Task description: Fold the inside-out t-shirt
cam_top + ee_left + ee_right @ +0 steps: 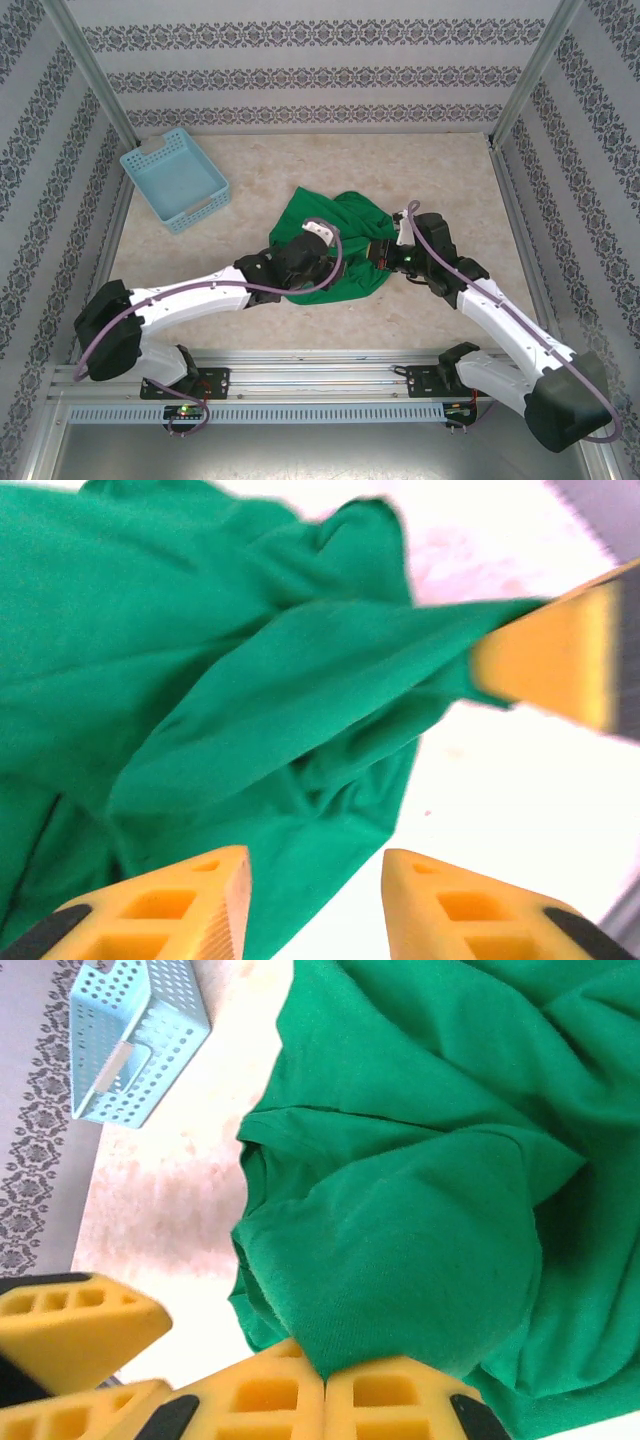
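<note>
Plainly the fold has hardly begun; the inside-out t-shirt (340, 215) lies in a crumpled heap at the middle of the surface (420, 165), between the two arms, with no flat panel and no straight edge laid out. The right hand (325, 1395) has its fingers pressed together on a bulge of green cloth, and in the left wrist view that cloth is drawn out in a taut ridge towards it. The left hand (315, 905) stands with its fingers well apart and nothing between them; it sits just beside the near hem. I judge this to be the spreading step: getting a second grip so the shirt can be pulled flat. The next move calls for the left hand to close on a single layer at the hem or a sleeve, then for both to draw apart without dragging the heap. No brand or writing is legible on the shirt or on the blue basket (175, 180), which stands well apart at the far left.
</note>
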Tool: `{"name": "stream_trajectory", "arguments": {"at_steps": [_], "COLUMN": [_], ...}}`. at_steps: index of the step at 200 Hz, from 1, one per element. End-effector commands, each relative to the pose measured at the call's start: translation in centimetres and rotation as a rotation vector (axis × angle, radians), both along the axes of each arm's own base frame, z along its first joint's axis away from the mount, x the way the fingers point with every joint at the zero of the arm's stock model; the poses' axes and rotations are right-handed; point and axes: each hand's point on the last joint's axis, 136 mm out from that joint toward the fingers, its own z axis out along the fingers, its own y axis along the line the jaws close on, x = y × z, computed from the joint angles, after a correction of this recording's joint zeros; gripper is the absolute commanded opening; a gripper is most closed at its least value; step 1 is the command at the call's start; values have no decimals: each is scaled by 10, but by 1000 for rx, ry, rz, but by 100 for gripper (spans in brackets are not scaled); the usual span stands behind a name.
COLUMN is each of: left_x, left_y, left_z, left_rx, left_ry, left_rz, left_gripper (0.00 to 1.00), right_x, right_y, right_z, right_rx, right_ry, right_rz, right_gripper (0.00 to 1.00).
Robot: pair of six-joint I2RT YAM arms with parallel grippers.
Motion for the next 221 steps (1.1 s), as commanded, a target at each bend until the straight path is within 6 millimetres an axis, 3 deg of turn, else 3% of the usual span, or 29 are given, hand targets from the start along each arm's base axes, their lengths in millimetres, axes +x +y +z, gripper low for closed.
{"name": "stream_trajectory", "arguments": {"at_steps": [1,21,47,80,115,159,185,206,221], "left_x": [3,9,36,71,94,104,105,102,98], "left_y": [-25,-47,-49,-42,-51,-62,-66,-70,-72], "left_z": [0,-14,-42,-67,-83,-93,-97,-101,-103], "left_rx": [-33,-67,-90,-75,-60,-50,-35,-32,-27], "left_ry": [-33,-4,49,80,107,143,160,188,208], "left_rz": [-66,-95,-30,51,55,24,9,-15,-31], "left_gripper": [35,30,26,33,36,20,15,15,23], "right_x": [0,1,2,6,12,22,28,30,30], "right_y": [7,9,1,-12,-22,-50,-59,-62,-63], "right_z": [17,21,17,-2,-23,-53,-60,-62,-63], "right_rx": [22,33,-8,-8,1,7,23,26,20], "right_ry": [-50,-58,-57,-13,32,109,130,134,133], "right_rz": [35,38,2,-50,-88,-196,-226,-234,-239], "right_gripper": [0,0,0,0,0,0,0,0,0]}}
